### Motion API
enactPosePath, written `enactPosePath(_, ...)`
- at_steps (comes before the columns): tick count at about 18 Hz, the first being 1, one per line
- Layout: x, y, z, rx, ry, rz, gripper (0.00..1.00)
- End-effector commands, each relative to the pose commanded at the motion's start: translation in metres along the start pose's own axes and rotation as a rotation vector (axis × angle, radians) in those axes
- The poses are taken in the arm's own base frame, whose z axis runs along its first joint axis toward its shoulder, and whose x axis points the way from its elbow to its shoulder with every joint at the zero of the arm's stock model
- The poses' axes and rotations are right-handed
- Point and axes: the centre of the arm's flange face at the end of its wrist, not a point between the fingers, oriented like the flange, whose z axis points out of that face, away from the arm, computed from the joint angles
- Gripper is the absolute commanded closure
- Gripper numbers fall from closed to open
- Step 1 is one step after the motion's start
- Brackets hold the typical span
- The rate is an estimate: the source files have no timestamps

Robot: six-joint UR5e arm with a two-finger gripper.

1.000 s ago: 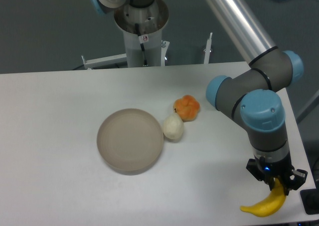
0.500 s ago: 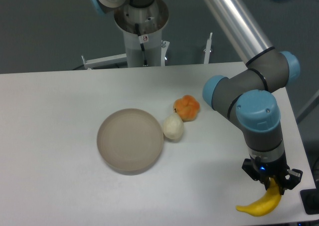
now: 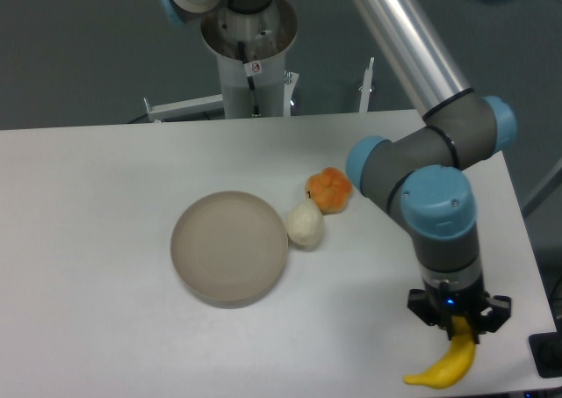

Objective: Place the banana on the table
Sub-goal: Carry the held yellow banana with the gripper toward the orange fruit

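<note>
The bright yellow banana [image 3: 443,365] hangs from my gripper [image 3: 458,324] near the front right of the white table [image 3: 105,196]. The gripper is shut on the banana's upper end, and the fruit curves down and to the left, its tip near the tabletop's front edge in the view. I cannot tell whether the tip touches the table.
A round beige-grey plate [image 3: 229,247] lies at the table's middle. A pale cream egg-shaped fruit [image 3: 305,223] and a lumpy orange fruit [image 3: 328,189] sit just right of it. The arm's base column [image 3: 253,60] stands behind the table. The table's right edge is close to the gripper.
The gripper has moved to the left with the banana in it, away from the table's right edge. The plate and the two other fruits have not moved.
</note>
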Motion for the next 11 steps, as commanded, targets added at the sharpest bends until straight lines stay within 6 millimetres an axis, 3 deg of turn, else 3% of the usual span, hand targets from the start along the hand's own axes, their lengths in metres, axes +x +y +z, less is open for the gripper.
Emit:
enactPosePath(4,0.029,0.02,0.015,-0.053,0.04,0.009,0.67)
enactPosePath(11,0.049,0.058,0.023,-0.101,0.097,0.254,0.68)
